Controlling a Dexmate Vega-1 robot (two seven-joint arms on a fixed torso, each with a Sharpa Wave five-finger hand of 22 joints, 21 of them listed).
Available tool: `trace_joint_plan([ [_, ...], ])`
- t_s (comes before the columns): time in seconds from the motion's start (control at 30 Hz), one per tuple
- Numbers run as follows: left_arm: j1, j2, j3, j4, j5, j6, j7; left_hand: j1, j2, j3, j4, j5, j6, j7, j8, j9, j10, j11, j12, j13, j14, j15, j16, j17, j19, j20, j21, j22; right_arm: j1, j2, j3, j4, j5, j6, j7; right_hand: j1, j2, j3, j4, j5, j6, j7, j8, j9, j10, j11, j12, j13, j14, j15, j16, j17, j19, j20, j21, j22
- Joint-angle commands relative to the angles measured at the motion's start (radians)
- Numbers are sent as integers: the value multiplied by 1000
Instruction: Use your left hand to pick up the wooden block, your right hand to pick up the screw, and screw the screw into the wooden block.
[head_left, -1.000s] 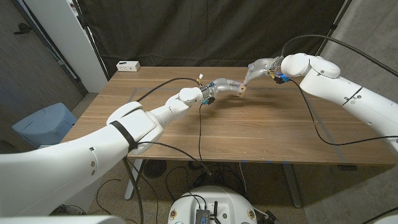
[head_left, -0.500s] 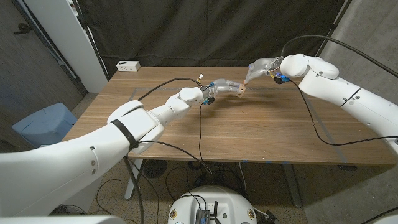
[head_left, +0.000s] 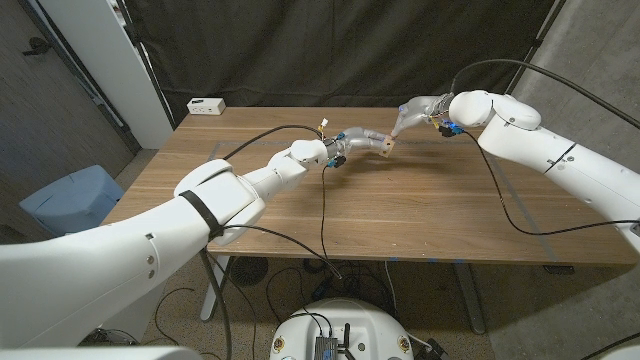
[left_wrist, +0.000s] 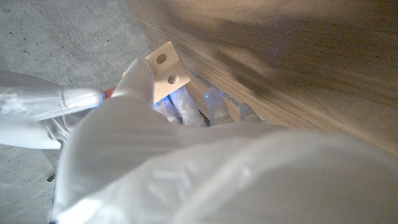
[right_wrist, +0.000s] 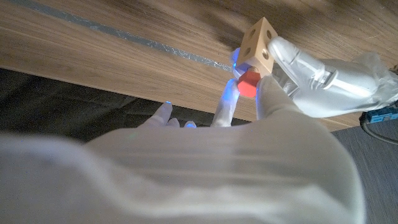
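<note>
Two white robot arms reach across a wooden tabletop (head_left: 400, 210) and meet above its far half, in front of a dark curtain. The left hand (head_left: 362, 139) holds a small pale wooden block (head_left: 386, 147) at its fingertips, lifted clear of the tabletop. In the left wrist view the block (left_wrist: 168, 65) shows a face with two round holes and sits pinched between the left hand's fingers (left_wrist: 140, 78). The right hand (head_left: 414, 112) comes in from the other side and meets the block. In the right wrist view the right hand's fingers (right_wrist: 268, 93) close in on a screw with a red head (right_wrist: 249, 81), and that head sits right against the underside of the wooden block (right_wrist: 260, 38), which shows round holes on its faces. Whether the screw's shaft is inside a hole cannot be told. Black cables run along both arms and across the tabletop. A small white box (head_left: 206, 105) lies at the tabletop's far left corner, well apart from the hands.
</note>
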Motion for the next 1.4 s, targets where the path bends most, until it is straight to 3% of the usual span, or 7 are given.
trace_joint_plan([
  [0.03, -1, -1, 4, 1, -5, 2, 2, 3, 7, 8, -2, 6, 9, 2, 5, 4, 5, 0, 1, 4, 4, -42, 4, 3, -1, 1, 8, 3, -1, 12, -7, 10, -13, -10, -18, 2, -3, 3, 4, -3, -1, -1, 8, 6, 7, 2, 1, 3, 10, 1, 7, 2, 17, 0, 10, 6],
  [0.87, -12, -13, 13, 5, -8, 41, 10, 4, 10, 9, -2, 7, 10, 3, 5, 3, 5, 0, 1, 4, 6, -41, 5, 4, 4, -1, 9, 3, -11, 18, -15, 4, -55, -30, -55, -12, -5, 3, 8, -6, 90, -9, 77, 30, 113, -3, 20, 2, 76, -10, 25, 4, 73, -7, 19, 7],
  [1.4, -8, -11, 14, 5, -15, 36, 5, 3, 11, 9, -1, 8, 10, 3, 5, 3, 4, 0, 0, 4, 11, -41, 8, 4, 7, -3, 9, 3, 7, 45, -47, 31, -94, -40, -43, -34, -4, -2, 17, -8, 124, -7, 91, 20, 163, -5, 26, 1, 110, -17, 34, 4, 99, -8, 22, 7],
])
